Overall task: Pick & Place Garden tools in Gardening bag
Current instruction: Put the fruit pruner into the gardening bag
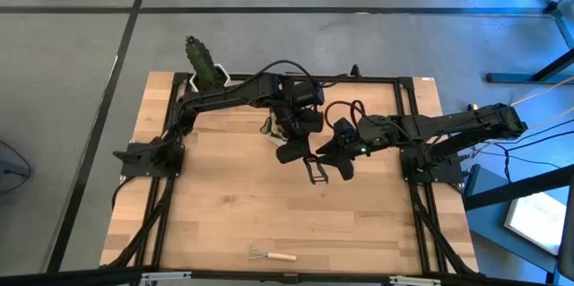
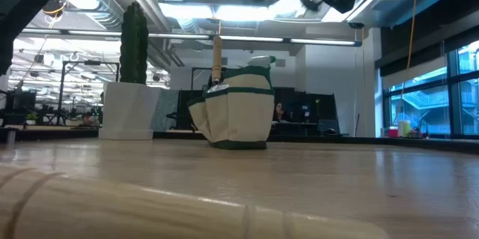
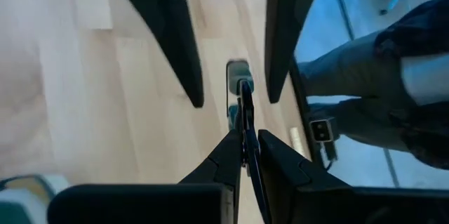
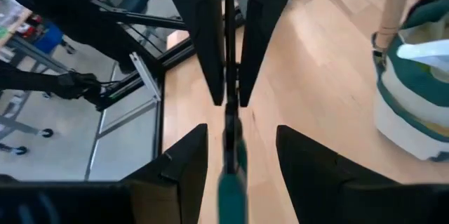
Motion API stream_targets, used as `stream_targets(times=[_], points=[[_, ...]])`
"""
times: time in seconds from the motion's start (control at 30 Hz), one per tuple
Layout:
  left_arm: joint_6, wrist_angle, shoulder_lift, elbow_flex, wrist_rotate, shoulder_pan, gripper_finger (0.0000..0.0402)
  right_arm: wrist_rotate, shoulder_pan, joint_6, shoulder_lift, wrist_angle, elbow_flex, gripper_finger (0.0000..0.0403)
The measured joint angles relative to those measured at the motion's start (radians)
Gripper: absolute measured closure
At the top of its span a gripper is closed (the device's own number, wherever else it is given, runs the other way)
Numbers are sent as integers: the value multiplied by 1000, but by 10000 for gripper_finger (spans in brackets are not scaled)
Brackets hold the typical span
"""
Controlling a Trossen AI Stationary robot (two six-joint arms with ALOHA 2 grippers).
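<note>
Both grippers meet in the air above the middle of the table [image 1: 224,214]. The left gripper [image 3: 243,157] is closed tightly on the thin blades of the shears [image 1: 317,169]. The right gripper [image 4: 235,155] stands partly open around the shears' teal handle. The gardening bag [image 2: 238,112] stands nearer the table's far edge, a wooden handle [image 2: 217,58] sticking out of it. The wire rake [image 1: 271,254] lies near the front edge.

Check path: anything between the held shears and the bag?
Nothing lies on the table between the shears, clamped in the left gripper, and the gardening bag. The open right gripper straddles the shears; a wooden handle already stands in the bag.
</note>
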Motion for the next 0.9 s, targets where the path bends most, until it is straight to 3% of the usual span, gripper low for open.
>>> stream_targets(times=[0.67, 0.9], points=[[-34, 73, 1, 0, -28, 2, 377, -1, -1, -1, 3, -44, 0, 234], [-29, 73, 0, 0, -17, 3, 377, -9, -3, -1, 8, -42, 0, 301]])
